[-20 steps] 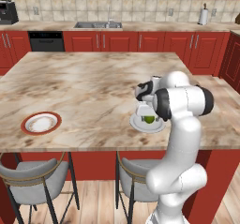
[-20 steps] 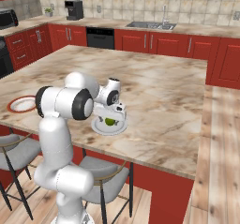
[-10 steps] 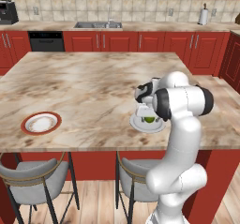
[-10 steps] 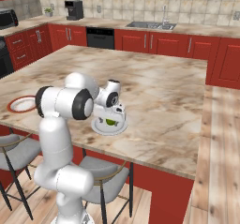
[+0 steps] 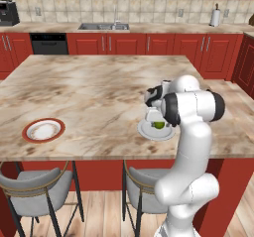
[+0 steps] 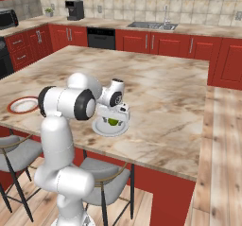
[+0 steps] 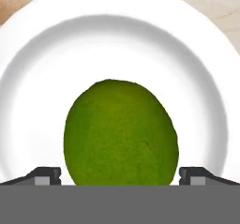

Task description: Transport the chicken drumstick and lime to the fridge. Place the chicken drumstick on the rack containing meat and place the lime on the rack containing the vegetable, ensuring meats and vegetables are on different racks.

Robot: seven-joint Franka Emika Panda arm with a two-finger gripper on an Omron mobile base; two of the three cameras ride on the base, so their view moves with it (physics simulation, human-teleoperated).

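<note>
The lime [image 7: 121,133] is in my claw, just raised over a white plate [image 7: 117,45] at the near right edge of the island counter [image 5: 99,92], jaws closed on it with one fingertip [image 7: 46,175] on each side of the fruit, gripping it. Against the pictures of a second ago arm and lime have shifted slightly up together; the plate sits as before and the jaws are closed on the fruit. I judge this the start of the lift, so the step now due is to keep lifting the lime and carry it; it is round and smooth and may roll in the jaws if the fingers hold it off-centre. The fridge and its racks cannot be seen from here, so the carry lies entirely ahead. The chicken drumstick is not identifiable; a red-rimmed plate [image 5: 43,130] at the near left of the counter holds something pale that I cannot make out. Around: two grey stools [image 5: 30,186] tucked under the near edge, red cabinets [image 5: 173,47], a sink [image 5: 103,26] on the far counter. Nothing stands between claw and lime.
</note>
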